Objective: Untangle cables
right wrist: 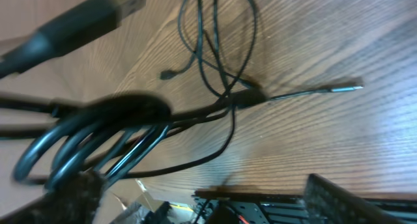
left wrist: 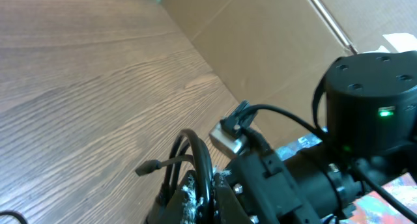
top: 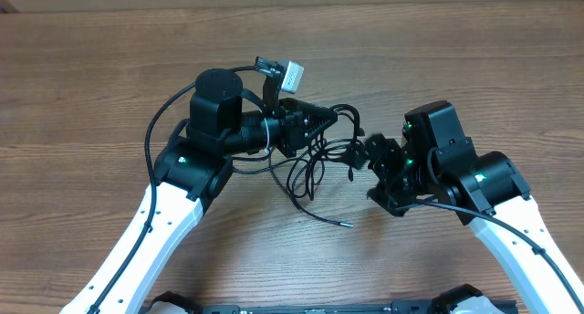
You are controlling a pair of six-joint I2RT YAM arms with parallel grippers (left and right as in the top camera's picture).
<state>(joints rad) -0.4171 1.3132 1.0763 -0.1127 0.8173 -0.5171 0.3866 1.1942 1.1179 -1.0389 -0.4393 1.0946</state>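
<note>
The cables point(top: 318, 161) are thin black cords tangled in loops between my two grippers at the table's middle. One silver-tipped end point(top: 346, 225) lies loose toward the front. My left gripper point(top: 319, 122) points right and is shut on a black cable strand point(left wrist: 207, 165) that rises in a loop from its jaws point(left wrist: 210, 188). My right gripper point(top: 372, 155) faces left, open, right beside the tangle. In the right wrist view its fingers point(right wrist: 205, 195) stand wide apart, with a bundle of cable loops point(right wrist: 111, 129) by the left finger and a USB plug point(right wrist: 117, 2) close above.
Bare wooden table point(top: 456, 58) all round. A cardboard wall point(left wrist: 273, 48) stands behind the table. The right arm's black motor housing point(left wrist: 374, 87) sits close to my left gripper. A small plug end point(left wrist: 148, 166) hangs beside the held strand.
</note>
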